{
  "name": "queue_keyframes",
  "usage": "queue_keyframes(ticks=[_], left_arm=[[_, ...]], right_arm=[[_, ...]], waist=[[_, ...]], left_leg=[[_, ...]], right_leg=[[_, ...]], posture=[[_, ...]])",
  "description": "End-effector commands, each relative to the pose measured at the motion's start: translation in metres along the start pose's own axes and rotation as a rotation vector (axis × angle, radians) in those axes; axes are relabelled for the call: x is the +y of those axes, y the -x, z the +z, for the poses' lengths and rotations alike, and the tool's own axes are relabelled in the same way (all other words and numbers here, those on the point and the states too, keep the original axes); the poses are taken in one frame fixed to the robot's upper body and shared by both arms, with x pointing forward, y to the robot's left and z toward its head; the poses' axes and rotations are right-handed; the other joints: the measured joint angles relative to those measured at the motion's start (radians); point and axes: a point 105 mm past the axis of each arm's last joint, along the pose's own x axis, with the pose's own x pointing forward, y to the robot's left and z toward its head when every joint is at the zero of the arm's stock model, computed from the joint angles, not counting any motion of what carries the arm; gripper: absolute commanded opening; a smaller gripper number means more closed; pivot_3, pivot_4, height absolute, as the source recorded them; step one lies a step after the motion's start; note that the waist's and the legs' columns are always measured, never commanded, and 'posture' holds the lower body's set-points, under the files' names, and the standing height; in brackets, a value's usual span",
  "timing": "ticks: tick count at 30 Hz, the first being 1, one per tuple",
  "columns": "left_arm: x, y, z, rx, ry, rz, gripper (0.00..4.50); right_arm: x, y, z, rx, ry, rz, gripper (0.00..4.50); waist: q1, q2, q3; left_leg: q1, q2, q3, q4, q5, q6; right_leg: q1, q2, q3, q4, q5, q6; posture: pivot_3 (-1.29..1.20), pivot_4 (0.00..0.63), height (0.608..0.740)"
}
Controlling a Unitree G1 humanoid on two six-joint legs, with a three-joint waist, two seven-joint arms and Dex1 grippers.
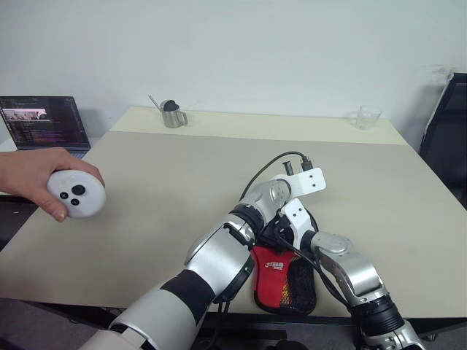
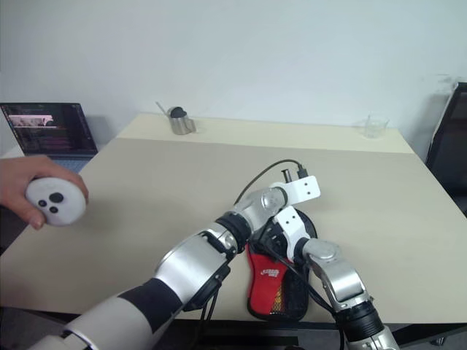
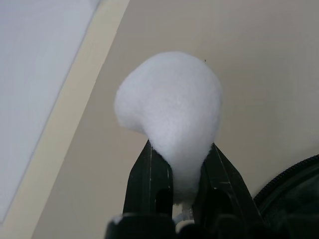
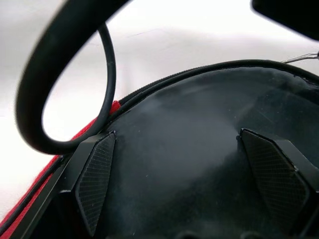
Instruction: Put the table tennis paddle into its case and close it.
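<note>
The case [image 1: 286, 281] is laid at the near edge of the beige worktop [image 1: 168, 204], with its long axis running from the near edge away from the robot; the red panel and mesh pocket are at the near end, and the far end is hidden under the arms. The left arm is stretched forward and across to the right, above the case. The left gripper [image 3: 182, 172] is seen nearly closed, with a fluffy white puff, like cotton, held between its fingers. The right arm is bent up from the near edge, and the right gripper [image 4: 197, 184] is held wide open, its fingers on both sides of the case's black surface.
</note>
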Motion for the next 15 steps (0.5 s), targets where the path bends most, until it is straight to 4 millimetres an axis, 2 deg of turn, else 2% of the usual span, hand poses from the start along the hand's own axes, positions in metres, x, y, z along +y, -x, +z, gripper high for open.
queue_keyframes(ticks=[1,15], left_arm=[[-0.027,-0.005,0.064,-0.179,-0.06,-0.034,0.21],[-0.043,-0.005,0.089,-0.246,-0.109,-0.065,0.21]], right_arm=[[0.005,0.001,-0.034,0.13,-0.066,0.009,4.36],[0.005,-0.001,-0.034,0.13,-0.078,-0.003,4.36]], waist=[[0.0,0.0,0.0],[0.001,0.001,0.0]], left_leg=[[0.0,0.0,0.0,0.0,0.0,0.0],[0.0,0.0,-0.001,0.001,0.0,0.0]], right_leg=[[0.0,0.0,0.0,0.0,0.0,0.0],[0.001,0.0,-0.001,0.0,0.0,0.0]], posture=[[0.0,0.15,0.74],[0.0,0.15,0.74]])
